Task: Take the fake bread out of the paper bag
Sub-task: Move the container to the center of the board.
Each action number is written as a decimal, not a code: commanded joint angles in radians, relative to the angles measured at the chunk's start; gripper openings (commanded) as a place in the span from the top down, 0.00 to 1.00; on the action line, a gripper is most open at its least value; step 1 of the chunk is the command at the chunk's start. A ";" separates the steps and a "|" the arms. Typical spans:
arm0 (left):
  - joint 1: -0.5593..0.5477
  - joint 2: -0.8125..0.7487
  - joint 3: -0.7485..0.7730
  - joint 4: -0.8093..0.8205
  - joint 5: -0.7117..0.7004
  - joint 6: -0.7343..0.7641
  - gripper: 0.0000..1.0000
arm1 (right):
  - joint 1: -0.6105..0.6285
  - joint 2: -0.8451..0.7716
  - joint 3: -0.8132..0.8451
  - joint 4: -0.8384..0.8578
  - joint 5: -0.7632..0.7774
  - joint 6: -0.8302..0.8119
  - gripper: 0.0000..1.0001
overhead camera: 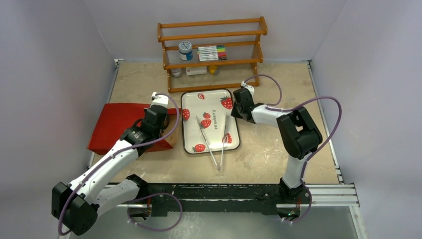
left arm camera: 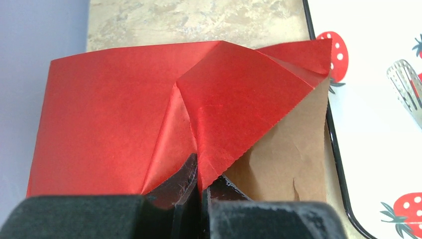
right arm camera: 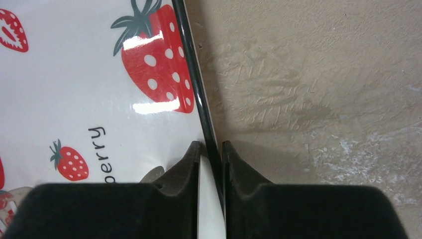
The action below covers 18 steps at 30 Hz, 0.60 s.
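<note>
Top external view showed the paper bag [overhead camera: 117, 127] lying flat on the desk [overhead camera: 278, 149], left of the strawberry-print tray [overhead camera: 214, 104], with its open end toward the tray. The left pincer [overhead camera: 155, 122] sat over that end.

From the left wrist, the left pincer [left arm camera: 201, 181] was closed tight on a fold of the bag's glossy red upper layer [left arm camera: 109, 114] at the mouth. The paper rose into a creased peak there. Just right of the peak, the plain brown inside [left arm camera: 288, 159] lay exposed. No bread showed in that opening, and what lay deeper in was hidden.

The right pincer [overhead camera: 238, 110] was at the tray's right edge. In its own wrist view, the right pincer [right arm camera: 211, 154] was nearly closed, with one finger on each side of the tray's black rim [right arm camera: 196, 99]. It looked to be holding the tray steady.

Only a pair of metal tongs [overhead camera: 215, 142] lay on the tray, their handle end reaching past its near rim. A wooden rack [overhead camera: 211, 52] with markers and a jar stood at the far side of the desk.

As a judgement, the task was at an early stage. The mouth had been gripped and partly lifted, but no bread could be seen outside the bag. The mouth would need to open wider, then the bread had to be reached and brought out.
</note>
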 commanded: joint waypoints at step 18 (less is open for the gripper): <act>-0.016 0.044 0.112 0.024 0.085 0.035 1.00 | -0.152 -0.191 -0.244 -0.133 0.011 0.183 1.00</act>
